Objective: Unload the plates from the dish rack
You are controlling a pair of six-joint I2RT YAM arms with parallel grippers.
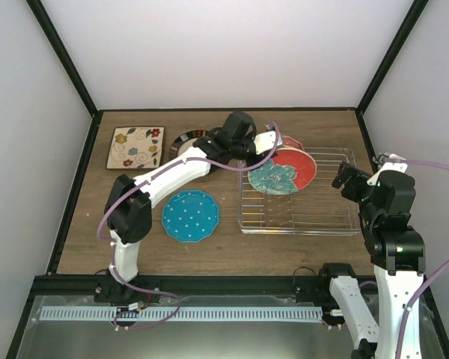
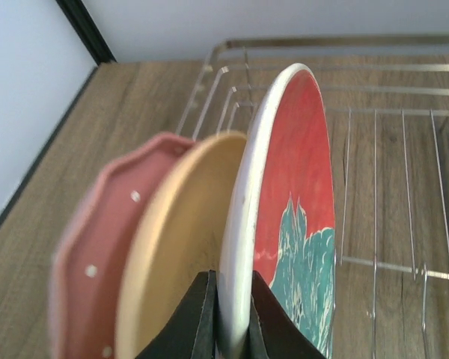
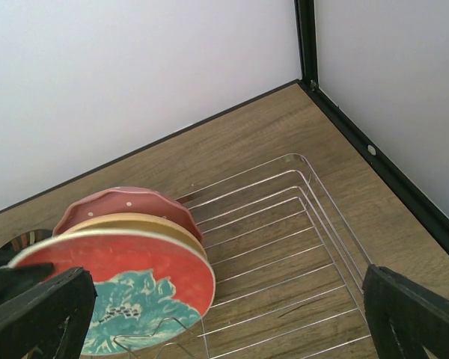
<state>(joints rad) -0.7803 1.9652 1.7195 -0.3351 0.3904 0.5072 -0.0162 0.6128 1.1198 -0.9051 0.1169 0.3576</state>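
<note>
Left wrist view: the left pincer (image 2: pixel 232 278) is seen clenched on the rim of the red plate with teal flower (image 2: pixel 299 172), one black finger on each face. The plate is held upright on edge in the dish rack (image 2: pixel 374 112). The orange-yellow plate (image 2: pixel 179 247) and the pink-red scalloped plate (image 2: pixel 97 247) are stood just behind it, blurred.

Top view: the rack (image 1: pixel 329 217) is placed at the right side of the surface (image 1: pixel 90 224). The red plate (image 1: pixel 284 173) is located in its far-left part, gripped by the left pincer (image 1: pixel 275 146). The teal polka-dot plate (image 1: pixel 190 215) is laid flat left of the rack. The square cream floral plate (image 1: pixel 135 146) is laid at the far-left corner. The striped-rim plate (image 1: pixel 185 140) is laid beside it, partly hidden by the arm. The right pincer (image 1: pixel 343 178) is hung over the rack's right end.

Right wrist view: the right pincer (image 3: pixel 224 318) is shown released, fingers wide apart, nothing held. The three plates (image 3: pixel 142 292) are seen at the rack's (image 3: pixel 299 247) left end.
</note>
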